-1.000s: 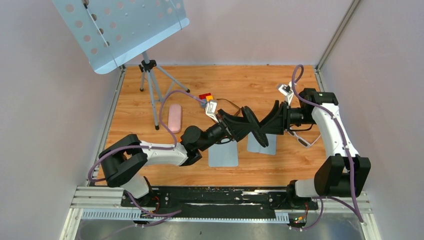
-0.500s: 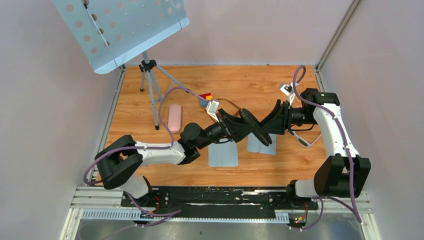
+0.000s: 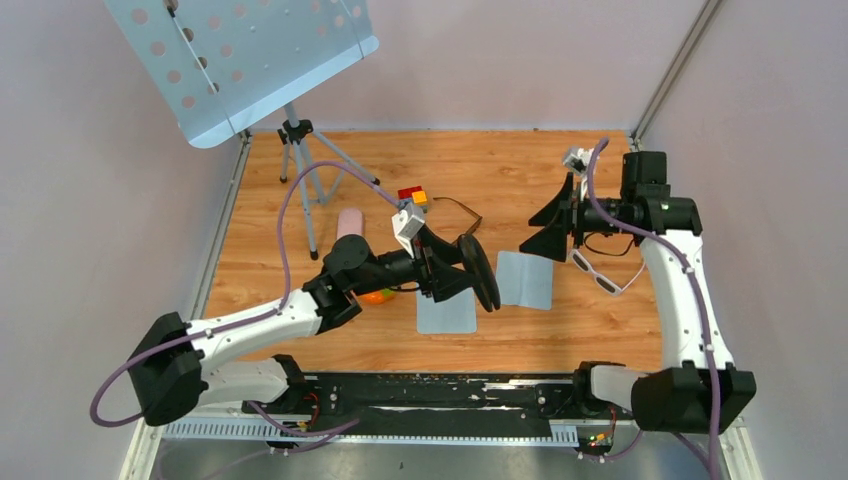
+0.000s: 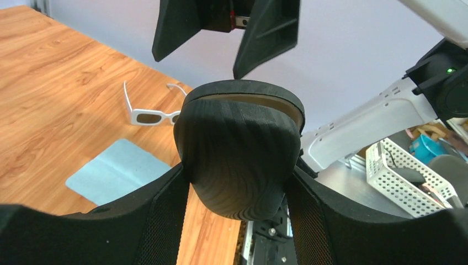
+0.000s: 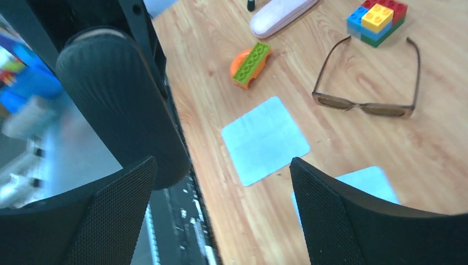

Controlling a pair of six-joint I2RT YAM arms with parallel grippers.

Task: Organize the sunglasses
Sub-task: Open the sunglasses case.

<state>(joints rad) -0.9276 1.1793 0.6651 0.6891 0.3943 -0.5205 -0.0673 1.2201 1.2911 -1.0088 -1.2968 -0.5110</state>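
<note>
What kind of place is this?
Probably a robot practice lab, not a house: two robot arms bolted to a metal rail, a wooden table boxed in by plain walls, and sunglasses and toy bricks laid out.

Left arm: swung back toward its own side and the near edge.
Left end effector point(image 3: 466, 270): alone clamps the black case point(image 3: 486, 280), carried left with it.
Right end effector point(image 3: 550, 222): drawn off to the far side, apart from the case, fingers spread and empty.
Right cloth point(image 3: 527, 280): now uncovered.
Orange-and-green block point(image 3: 376, 296): now showing on the tabletop.
</note>
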